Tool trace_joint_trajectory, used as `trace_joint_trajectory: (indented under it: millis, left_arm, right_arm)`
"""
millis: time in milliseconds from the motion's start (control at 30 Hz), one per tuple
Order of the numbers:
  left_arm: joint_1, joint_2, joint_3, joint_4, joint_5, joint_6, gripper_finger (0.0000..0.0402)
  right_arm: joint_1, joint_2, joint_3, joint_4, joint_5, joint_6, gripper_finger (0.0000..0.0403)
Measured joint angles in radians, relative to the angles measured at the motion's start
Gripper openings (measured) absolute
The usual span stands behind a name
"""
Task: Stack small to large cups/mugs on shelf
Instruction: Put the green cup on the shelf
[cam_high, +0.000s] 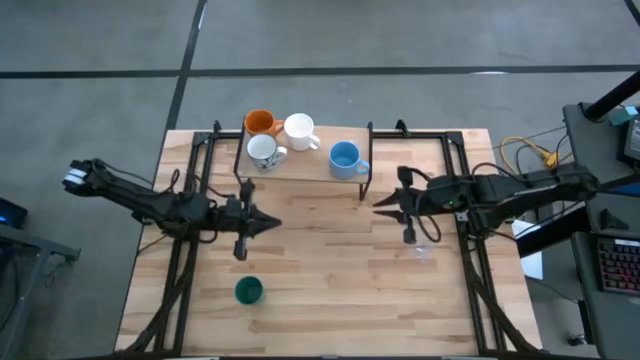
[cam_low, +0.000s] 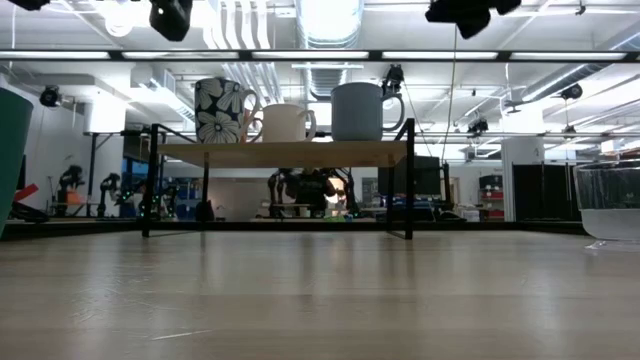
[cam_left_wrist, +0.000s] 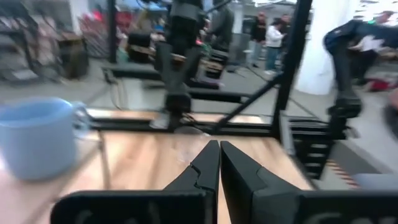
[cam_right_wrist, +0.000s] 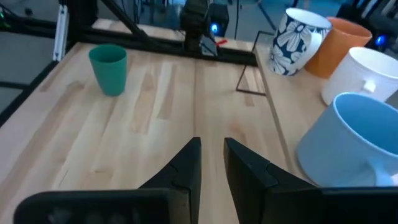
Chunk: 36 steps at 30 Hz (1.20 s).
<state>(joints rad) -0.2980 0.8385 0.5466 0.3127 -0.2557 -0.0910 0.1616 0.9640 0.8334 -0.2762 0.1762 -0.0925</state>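
The shelf (cam_high: 300, 160) carries four mugs: orange mug (cam_high: 261, 123) and plain white mug (cam_high: 299, 130) along its far edge, flower-marked mug (cam_high: 262, 151) at its near left edge, light blue mug (cam_high: 345, 159) at its right end. The dark green cup (cam_high: 248, 291) stands well in front of the shelf. The left gripper (cam_high: 268, 224) is pressed closed and empty; the right gripper (cam_high: 384, 206), just off the shelf's right corner, is parted narrowly and holds nothing.

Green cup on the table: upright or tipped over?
Upright. The green cup stands on its base with its round rim facing up, apart from both arms.
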Motion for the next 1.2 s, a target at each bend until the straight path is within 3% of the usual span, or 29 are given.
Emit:
trace_joint_trajectory:
  millis: [233,600,900,1100,1200]
  left_arm:
    - [-0.006,0.096,0.096,-0.133,0.02,-0.207,0.0]
    - [-0.049,0.273,0.443,-0.776,0.05,-0.641,0.0]
    - [-0.087,0.489,0.648,-1.156,0.39,-1.04,0.0]
    - [-0.16,0.631,0.717,-1.298,0.664,-1.212,0.0]
    - [-0.196,0.683,0.751,-1.357,0.74,-1.292,0.0]
  right_arm:
    - [0.0,-0.098,-0.196,0.2,-0.006,-0.032,0.0063]
    - [0.0,-0.239,-0.4,0.422,-0.079,-0.075,0.0063]
    - [0.0,-0.33,-0.504,0.54,-0.082,-0.129,0.0063]
    - [0.0,-0.387,-0.51,0.537,-0.082,-0.147,0.0063]
    - [0.0,-0.402,-0.51,0.535,-0.082,-0.173,0.0063]
